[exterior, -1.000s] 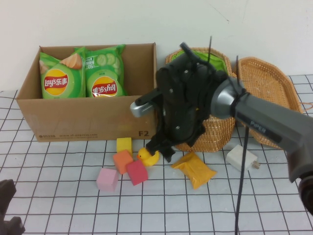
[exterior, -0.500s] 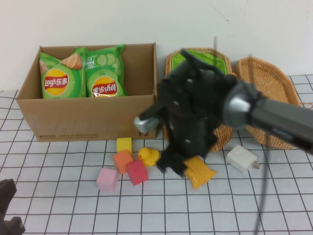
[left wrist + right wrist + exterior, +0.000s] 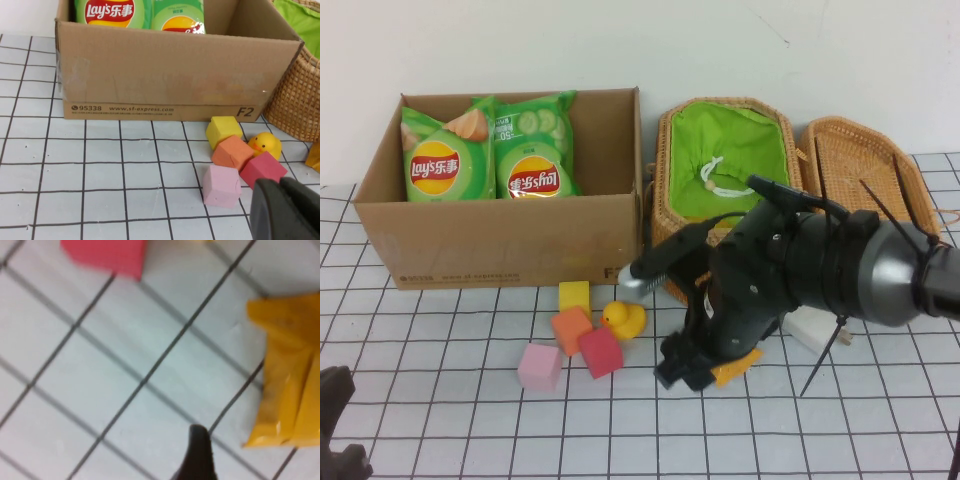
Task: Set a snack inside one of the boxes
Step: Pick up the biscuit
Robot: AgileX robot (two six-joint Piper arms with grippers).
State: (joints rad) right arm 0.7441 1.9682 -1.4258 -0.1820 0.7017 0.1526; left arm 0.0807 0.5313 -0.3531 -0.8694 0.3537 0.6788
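Change since earlier frame: the right arm has swung away from the front of the wicker basket (image 3: 725, 165); the basket's green lining, covered a moment ago, is now exposed. The blocks, the duck and the chip bags have not shifted.
Right gripper (image 3: 682, 368): low over the gridded cloth (image 3: 440, 420), in front of the basket and just beside the yellow snack packet (image 3: 738, 366). Its fingers are apart; the right wrist view shows only one dark fingertip (image 3: 200, 452) above bare cloth.
Yellow snack packet: flat on the cloth in front of the basket, mostly hidden under the arm in the high view. In the right wrist view the packet (image 3: 290, 375) lies close beside the fingertip, apart from it, not gripped.
Left gripper (image 3: 338, 430): parked well away from the basket at the near left corner of the table. Its dark tip (image 3: 287, 207) shows in the left wrist view; finger state cannot be told.
Cardboard box (image 3: 500, 240): directly left of the basket, touching or nearly so, holding two green chip bags (image 3: 485, 148).
Small items: rubber duck (image 3: 623, 319), yellow block (image 3: 574, 295), orange block (image 3: 571, 329), red block (image 3: 600, 351) and pink block (image 3: 540, 366) clustered in front of the box's corner nearest the basket.
Basket lid (image 3: 865, 170): open, on the basket's far side from the box.
White charger (image 3: 812, 325): in front of the basket, partly behind the arm.
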